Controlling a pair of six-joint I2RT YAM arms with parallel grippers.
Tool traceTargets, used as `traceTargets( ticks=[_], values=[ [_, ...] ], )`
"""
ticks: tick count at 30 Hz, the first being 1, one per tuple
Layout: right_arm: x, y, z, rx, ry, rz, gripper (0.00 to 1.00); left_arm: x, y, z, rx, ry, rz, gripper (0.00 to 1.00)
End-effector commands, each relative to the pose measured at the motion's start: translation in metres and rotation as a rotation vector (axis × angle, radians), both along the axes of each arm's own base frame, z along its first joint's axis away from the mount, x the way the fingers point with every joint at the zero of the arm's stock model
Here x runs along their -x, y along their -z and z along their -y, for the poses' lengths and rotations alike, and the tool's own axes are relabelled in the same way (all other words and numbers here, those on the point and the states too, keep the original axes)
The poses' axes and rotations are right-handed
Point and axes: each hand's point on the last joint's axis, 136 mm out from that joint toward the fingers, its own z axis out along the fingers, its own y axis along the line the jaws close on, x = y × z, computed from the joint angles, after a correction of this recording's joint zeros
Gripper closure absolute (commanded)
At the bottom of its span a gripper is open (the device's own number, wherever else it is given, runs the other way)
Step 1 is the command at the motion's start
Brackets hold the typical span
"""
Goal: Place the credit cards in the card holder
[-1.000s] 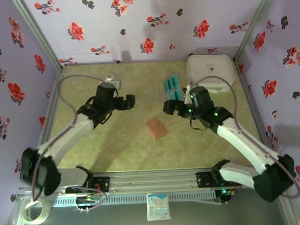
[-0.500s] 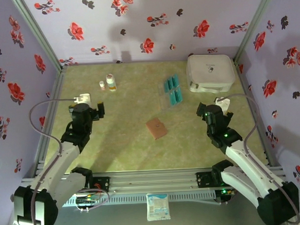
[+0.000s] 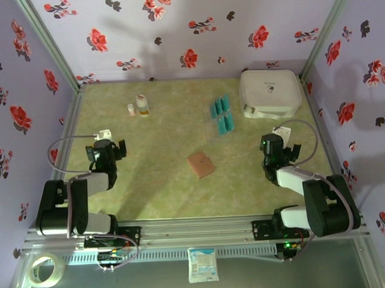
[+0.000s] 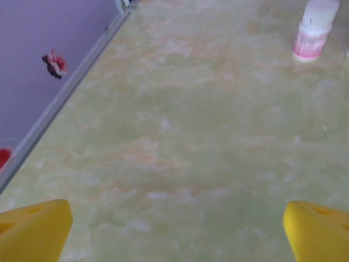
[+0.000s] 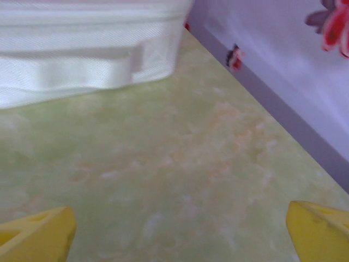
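I've got the green table (image 3: 169, 189), with the white case (image 3: 270, 92) at its far right. Left gripper (image 4: 174, 232) and right gripper (image 5: 180, 232) both gape wide, holding nothing. The brown card holder (image 3: 201, 163) lies flat mid-table, and the teal credit cards (image 3: 222, 115) sit farther back, near the case.

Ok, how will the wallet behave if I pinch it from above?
The wallet lies flat on the table, so it probably offers little edge to pinch and may slide when pushed. It looks thin and small, so likely light; lifted by one flap, it may flop open.
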Motion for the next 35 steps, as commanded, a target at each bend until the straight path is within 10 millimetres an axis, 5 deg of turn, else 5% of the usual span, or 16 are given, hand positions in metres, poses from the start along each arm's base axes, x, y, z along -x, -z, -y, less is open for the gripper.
traceTargets(
  ticks=[1,8,11,35],
  values=[
    [-0.027,-0.033,-0.019,-0.033,-0.139,0.195,0.01,-0.021,-0.02,0.009,0.041,0.072,0.172,0.0],
    [-0.041,-0.007,-0.009,-0.091,-0.166,0.275,0.01,-0.035,-0.006,0.024,0.085,0.19,0.089,0.0],
    [-0.057,0.007,-0.009,-0.165,-0.179,0.114,0.01,-0.036,-0.006,0.022,0.105,0.193,0.086,0.0],
    [-0.057,0.004,-0.011,-0.177,-0.211,0.143,0.01,-0.035,-0.007,0.024,0.079,0.191,0.094,0.0]
  ],
)
